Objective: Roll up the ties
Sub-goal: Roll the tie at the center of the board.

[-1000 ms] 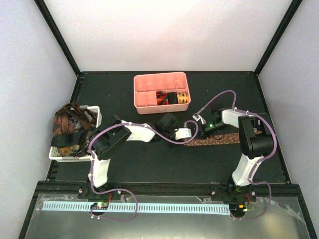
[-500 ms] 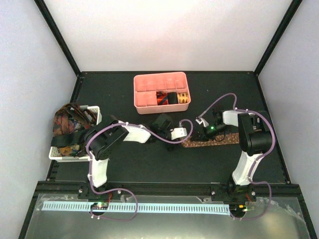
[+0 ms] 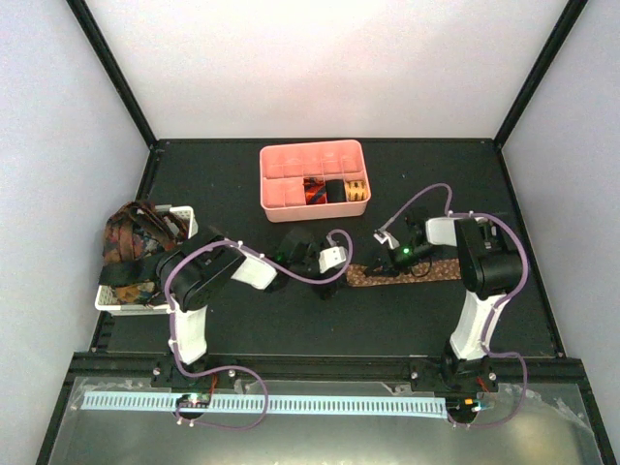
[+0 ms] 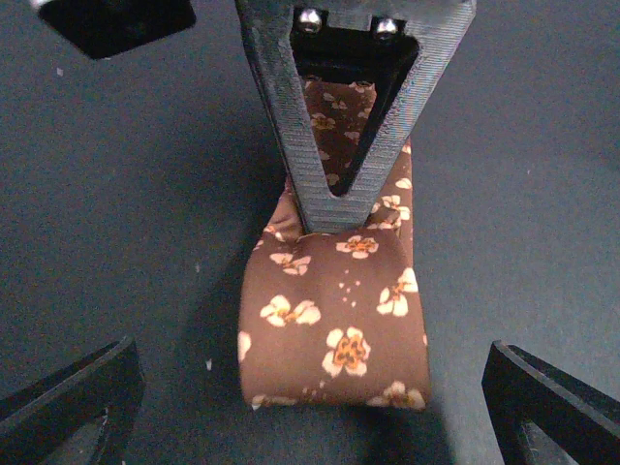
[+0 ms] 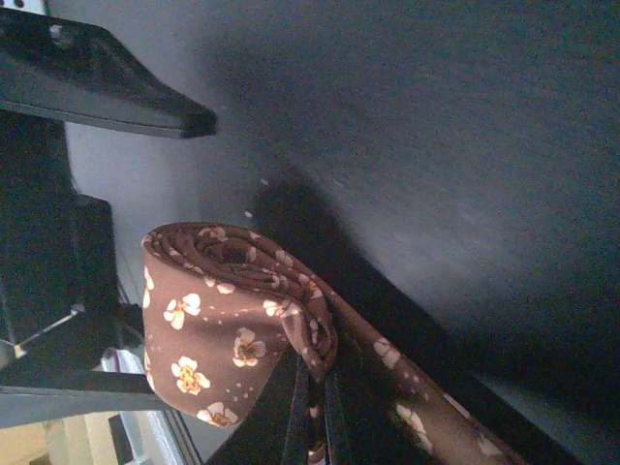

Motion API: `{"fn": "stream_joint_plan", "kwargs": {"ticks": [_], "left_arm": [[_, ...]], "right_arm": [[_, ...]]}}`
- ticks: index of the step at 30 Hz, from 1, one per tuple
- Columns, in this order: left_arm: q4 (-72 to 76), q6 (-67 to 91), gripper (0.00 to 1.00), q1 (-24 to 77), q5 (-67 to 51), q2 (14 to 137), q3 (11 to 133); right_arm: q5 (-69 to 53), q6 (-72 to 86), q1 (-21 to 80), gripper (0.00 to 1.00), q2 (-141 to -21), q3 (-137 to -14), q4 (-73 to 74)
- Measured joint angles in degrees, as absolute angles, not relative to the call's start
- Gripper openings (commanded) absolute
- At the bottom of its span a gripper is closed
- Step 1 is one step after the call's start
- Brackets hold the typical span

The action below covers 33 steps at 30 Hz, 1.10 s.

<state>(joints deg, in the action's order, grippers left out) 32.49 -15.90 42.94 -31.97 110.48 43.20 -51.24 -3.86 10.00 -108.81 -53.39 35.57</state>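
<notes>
Several turns of the brown tie (image 4: 334, 329), pinched by my right gripper (image 5: 313, 402) alone, left gripper (image 4: 310, 397) released beside it, may unroll.

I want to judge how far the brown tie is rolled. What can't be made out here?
- Top view: the roll on the brown tie is tiny, partly under the right gripper.
- Left wrist: the right gripper covers the tie beyond its roll.
- Right wrist: the bottom edge cuts off the tie's tail.
- Top view: rolled ties in the pink tray are too small for detail.
</notes>
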Motion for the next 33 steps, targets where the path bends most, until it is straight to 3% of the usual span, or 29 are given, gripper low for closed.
{"fn": "stream_joint_plan", "kwargs": {"ticks": [11,16,20,24,28,33], "left_arm": [[34.81,-14.74,0.98,42.19,-30.28,111.13,40.69],[34.72,-15.90,0.88,42.00,-31.22,112.53,42.33],[32.88,-17.91,0.87,42.39,-30.87,112.66,43.40],[31.79,-20.64,0.72,43.66,-29.15,112.66,43.90],[31.22,-21.56,0.42,44.77,-28.69,112.66,44.29],[30.15,-22.68,0.31,45.15,-28.40,112.66,44.99]], "right_arm": [[-54.65,0.34,15.35,0.02,-111.07,-54.04,28.32],[-54.59,-0.10,15.35,0.02,-110.83,-54.08,28.47],[-54.61,-0.69,15.35,0.02,-110.39,-54.08,28.84],[-54.59,-1.06,15.35,0.02,-109.82,-54.02,29.26],[-54.59,-1.17,15.35,0.02,-109.08,-53.47,29.54],[-54.54,-1.19,14.92,0.03,-108.62,-52.53,29.98]]}}
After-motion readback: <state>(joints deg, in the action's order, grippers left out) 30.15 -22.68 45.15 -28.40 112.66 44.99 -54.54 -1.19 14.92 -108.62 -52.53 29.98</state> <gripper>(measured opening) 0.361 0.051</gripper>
